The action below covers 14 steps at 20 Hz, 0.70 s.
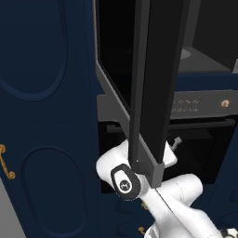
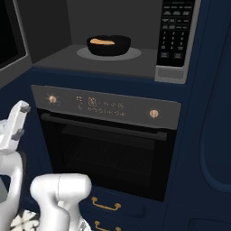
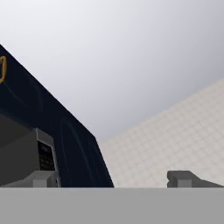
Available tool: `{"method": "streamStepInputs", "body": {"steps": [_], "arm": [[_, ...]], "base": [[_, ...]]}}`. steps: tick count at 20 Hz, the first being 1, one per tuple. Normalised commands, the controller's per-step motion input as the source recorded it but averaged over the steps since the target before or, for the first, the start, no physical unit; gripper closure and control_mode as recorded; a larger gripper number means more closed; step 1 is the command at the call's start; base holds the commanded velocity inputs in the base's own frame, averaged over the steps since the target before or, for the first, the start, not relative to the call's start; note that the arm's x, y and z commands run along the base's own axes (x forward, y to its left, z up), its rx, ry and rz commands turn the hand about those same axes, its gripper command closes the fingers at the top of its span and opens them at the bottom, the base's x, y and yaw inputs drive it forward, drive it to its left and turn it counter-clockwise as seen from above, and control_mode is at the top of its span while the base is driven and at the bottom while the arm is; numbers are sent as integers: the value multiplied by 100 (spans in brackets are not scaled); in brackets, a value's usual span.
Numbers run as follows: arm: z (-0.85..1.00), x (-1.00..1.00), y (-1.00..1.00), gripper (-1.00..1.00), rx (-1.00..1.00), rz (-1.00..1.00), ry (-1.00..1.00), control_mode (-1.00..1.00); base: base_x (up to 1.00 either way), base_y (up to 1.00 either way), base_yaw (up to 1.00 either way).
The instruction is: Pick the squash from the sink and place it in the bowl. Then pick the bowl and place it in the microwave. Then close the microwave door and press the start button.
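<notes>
Two of the task's stages appear complete: the squash (image 2: 102, 42), a small orange-tan oblong, lies inside the bowl (image 2: 108, 46), and the glossy black bowl stands on the round grey turntable (image 2: 133, 54) within the cavity of the microwave (image 2: 113, 36). Remaining, as a judgement from this moment, are the closing of the microwave door (image 1: 153, 88) and the pressing of the start button on the keypad (image 2: 177, 31) at the right of the cavity. In the left base view the door stands swung out toward the viewer, seen nearly edge-on as a tall dark panel with a grey rim, its lower corner overlapping the white arm behind it. Below the microwave sits the black oven (image 2: 108, 144) with its knobs and horizontal handle, which plays no part in the task. The gripper (image 3: 113, 178) has its two fingers spread wide apart with nothing between them; the hand view looks upward past a dark cabinet edge toward a pale ceiling and tiled wall, so the hand is not yet aimed at the door. Whether any part of the arm touches the door cannot be told.
</notes>
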Motion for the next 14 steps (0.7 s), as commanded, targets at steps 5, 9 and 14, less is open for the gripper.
{"method": "streamStepInputs", "body": {"steps": [5, 9, 14], "arm": [[-29, 7, 53, -100, 0, 27, 1, -100], [-21, 16, 61, -100, 0, 22, 0, -100], [-14, 13, 74, -100, 0, 19, 0, -100]], "base": [[0, 0, 0], [0, 0, 0], [0, 0, 0]]}}
